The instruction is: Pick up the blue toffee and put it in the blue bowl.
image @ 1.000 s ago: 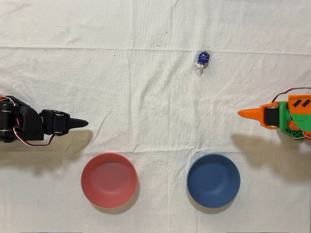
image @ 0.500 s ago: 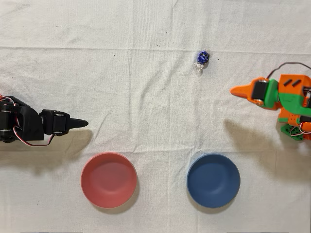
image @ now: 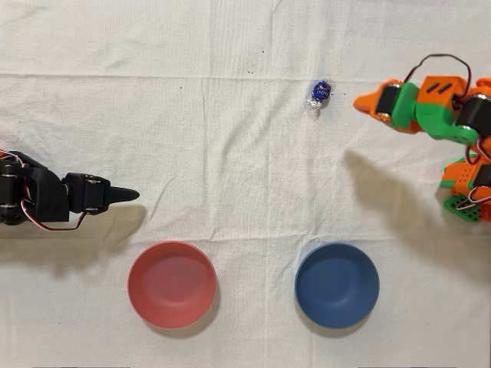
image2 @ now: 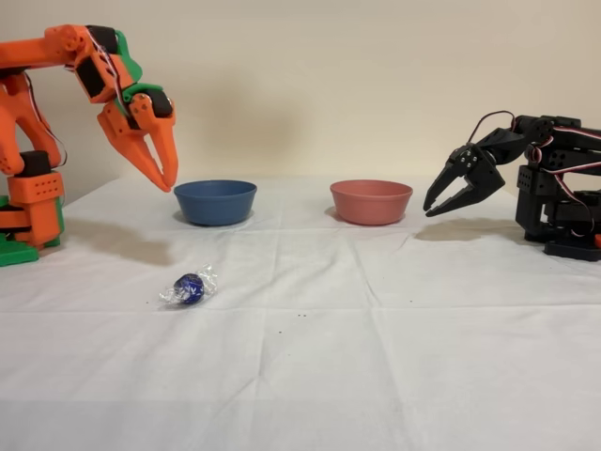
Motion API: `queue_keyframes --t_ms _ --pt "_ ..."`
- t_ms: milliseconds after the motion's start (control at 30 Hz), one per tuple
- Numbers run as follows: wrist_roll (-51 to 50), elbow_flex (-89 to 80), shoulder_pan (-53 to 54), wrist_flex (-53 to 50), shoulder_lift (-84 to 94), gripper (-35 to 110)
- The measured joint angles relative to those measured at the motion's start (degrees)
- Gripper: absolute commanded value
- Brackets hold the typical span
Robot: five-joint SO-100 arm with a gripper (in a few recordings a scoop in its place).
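The blue toffee (image: 320, 91) lies on the white cloth of the table (image: 230, 153), well apart from the blue bowl (image: 337, 285), which sits beside a pinkish-red bowl (image: 171, 284); in the fixed view the toffee (image2: 190, 287) rests nearer the camera than both bowls, its silvery twisted wrapper ends sticking out to the sides. The orange arm's gripper (image2: 166, 178) hangs raised above the cloth, off to the left of the blue bowl (image2: 215, 201) in that view and not touching anything, and its jaws are shut with nothing between them. From above, the gripper (image: 360, 101) points toward the toffee and sits near it on the right, with bare cloth between them. The black arm (image: 54, 198) stands idle. The toffee looks light and small, a firm round ball under smooth foil, so it is likely to slip or roll away if nudged from 1 side only. The crinkled wrapper end would crush and give little hold, so the safer grip is probably across the round body, with the 2 jaws opened wide and lowered squarely on either side before closing
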State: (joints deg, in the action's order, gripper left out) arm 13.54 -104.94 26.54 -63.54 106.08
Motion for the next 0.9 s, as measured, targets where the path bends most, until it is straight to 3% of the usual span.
queue_keyframes --t_ms 367,900 --pt "-0.35 3.25 4.39 -1.23 -5.45 31" --pt "1.58 3.43 9.23 0.44 -14.50 32"
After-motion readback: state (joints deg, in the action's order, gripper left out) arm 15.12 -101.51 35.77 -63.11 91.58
